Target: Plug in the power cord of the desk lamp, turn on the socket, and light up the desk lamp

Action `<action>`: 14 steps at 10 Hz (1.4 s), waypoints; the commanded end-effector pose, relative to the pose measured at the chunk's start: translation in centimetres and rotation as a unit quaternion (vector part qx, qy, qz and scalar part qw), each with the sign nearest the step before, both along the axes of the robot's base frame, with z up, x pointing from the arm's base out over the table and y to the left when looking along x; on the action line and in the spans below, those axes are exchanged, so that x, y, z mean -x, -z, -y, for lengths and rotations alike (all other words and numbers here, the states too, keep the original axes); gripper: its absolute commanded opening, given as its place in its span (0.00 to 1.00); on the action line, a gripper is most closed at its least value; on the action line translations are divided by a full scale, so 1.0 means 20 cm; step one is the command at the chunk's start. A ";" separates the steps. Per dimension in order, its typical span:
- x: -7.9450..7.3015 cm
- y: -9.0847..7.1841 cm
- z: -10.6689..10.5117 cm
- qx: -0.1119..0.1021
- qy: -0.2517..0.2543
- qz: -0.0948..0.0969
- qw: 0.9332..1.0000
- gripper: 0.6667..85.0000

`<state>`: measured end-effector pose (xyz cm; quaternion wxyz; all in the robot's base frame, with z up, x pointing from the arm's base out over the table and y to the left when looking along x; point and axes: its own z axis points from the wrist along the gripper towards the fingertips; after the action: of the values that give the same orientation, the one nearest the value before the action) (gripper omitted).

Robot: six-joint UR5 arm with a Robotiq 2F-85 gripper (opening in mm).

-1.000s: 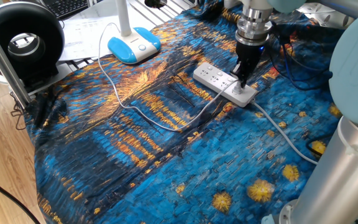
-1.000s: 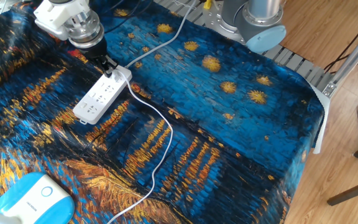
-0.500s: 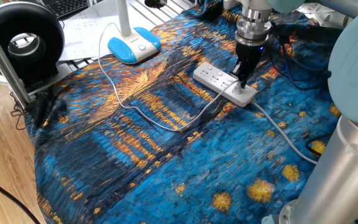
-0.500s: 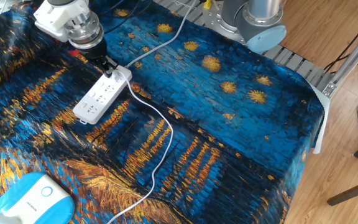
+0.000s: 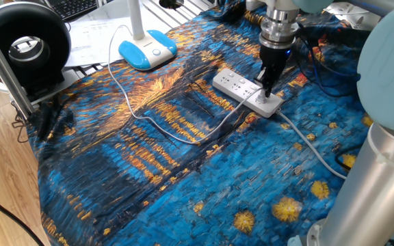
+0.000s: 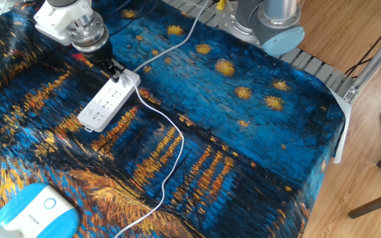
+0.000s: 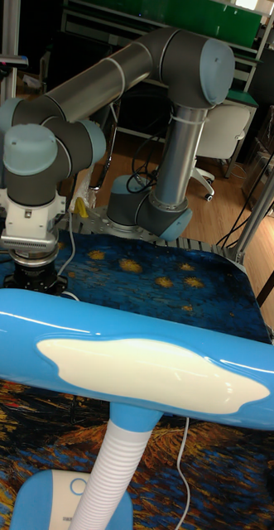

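Observation:
The socket [image 5: 241,87] [image 6: 106,102], a long white strip, lies on the blue painted cloth. My gripper [image 5: 267,87] [image 6: 116,71] points down with its fingers closed, the tips touching the strip's top near the end where its thick cable leaves. The cord's white plug shows between the fingers. The power cord [image 5: 149,121] [image 6: 171,151] runs in loops from the desk lamp [image 5: 148,50] [image 6: 33,207] to that same end of the strip; the plug shows at the gripper's fingertips. In the tall fixed view the desk lamp's blue head [image 7: 137,364] fills the foreground and my gripper [image 7: 36,277] is partly hidden behind it.
A black round fan-like device [image 5: 26,46] stands at the table's left corner behind a metal post [image 5: 2,61]. The strip's thick white cable [image 5: 313,150] [image 6: 177,39] trails off toward the arm's base [image 6: 270,26]. Black cables [image 5: 320,75] lie behind the gripper.
The gripper's tips stay at the same spot on the strip. The arm's big near link at the right edge has shifted slightly.

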<state>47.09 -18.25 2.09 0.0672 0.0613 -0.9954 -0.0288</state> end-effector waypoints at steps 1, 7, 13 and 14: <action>-0.01 0.01 0.02 -0.003 -0.003 -0.002 1.000 0.01; -0.01 0.00 0.01 0.013 -0.007 -0.028 0.999 0.01; 0.03 -0.22 -0.09 0.023 0.000 -0.032 0.999 0.01; 0.02 -0.24 -0.10 0.022 -0.003 -0.026 0.999 0.01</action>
<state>46.70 -16.89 5.65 0.1037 0.0631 -0.9926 -0.0041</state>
